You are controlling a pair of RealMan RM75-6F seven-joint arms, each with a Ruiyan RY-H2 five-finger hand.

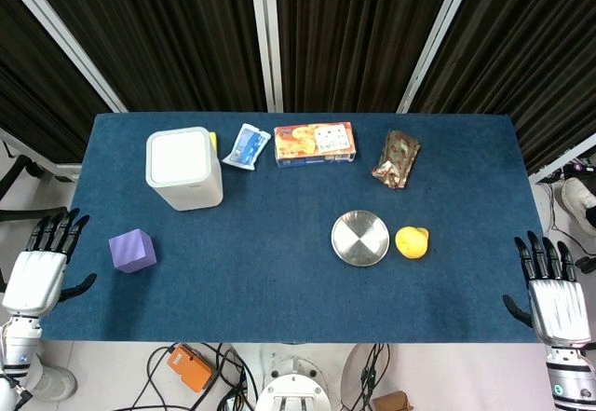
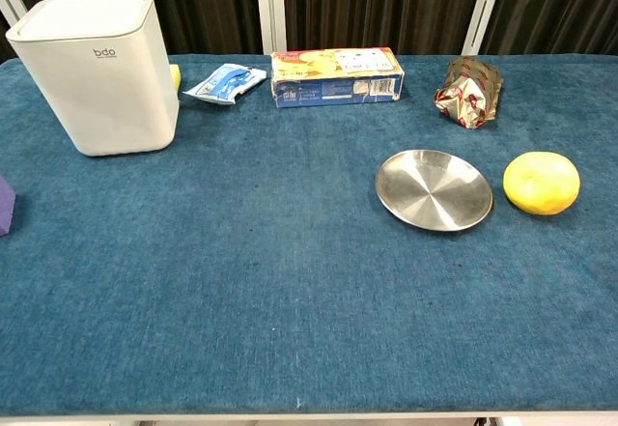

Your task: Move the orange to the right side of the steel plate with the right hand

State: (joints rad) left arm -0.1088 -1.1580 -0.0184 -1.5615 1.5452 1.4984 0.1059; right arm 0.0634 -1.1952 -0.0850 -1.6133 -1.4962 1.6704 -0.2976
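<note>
The orange lies on the blue cloth just right of the round steel plate, a small gap between them. Nothing touches it. My right hand is off the table's right front corner in the head view, fingers spread, holding nothing, far from the orange. At the table's left front edge, my left hand is also spread and empty. The chest view shows neither hand.
A white bin stands at the back left, with a blue packet, a snack box and a foil bag along the back. A purple cube sits at the front left.
</note>
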